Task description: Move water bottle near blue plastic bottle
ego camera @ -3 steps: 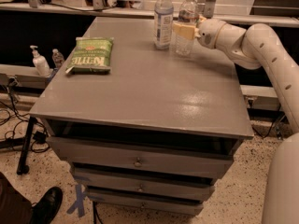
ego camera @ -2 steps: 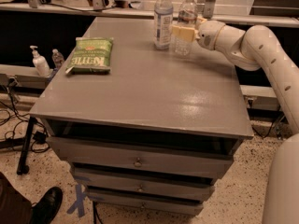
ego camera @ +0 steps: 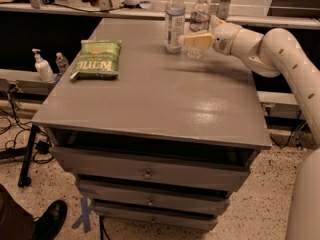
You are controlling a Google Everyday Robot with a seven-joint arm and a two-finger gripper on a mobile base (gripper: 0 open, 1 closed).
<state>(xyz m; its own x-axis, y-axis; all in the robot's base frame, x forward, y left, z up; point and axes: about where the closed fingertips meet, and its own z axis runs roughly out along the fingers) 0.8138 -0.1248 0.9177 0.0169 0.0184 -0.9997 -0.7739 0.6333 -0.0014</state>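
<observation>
The water bottle (ego camera: 199,20), clear and ribbed with a white cap and a red-and-white band, stands upright at the far edge of the grey table (ego camera: 150,94). The taller blue plastic bottle (ego camera: 174,20) with a large white-and-blue label stands just to its left, a small gap between them. My gripper (ego camera: 196,38) reaches in from the right around the water bottle's lower half. Its near finger (ego camera: 197,40) lies across the front of the bottle and hides part of it. The fingers look spread, loose around the bottle.
A green snack bag (ego camera: 96,59) lies flat on the table's left side. The table has drawers (ego camera: 147,173) below. A pump bottle (ego camera: 41,66) stands on a low shelf at left. A shoe (ego camera: 50,220) shows on the floor.
The near finger has shifted lower and toward the camera across the water bottle, while the bottle has stayed in place beside the blue bottle.
</observation>
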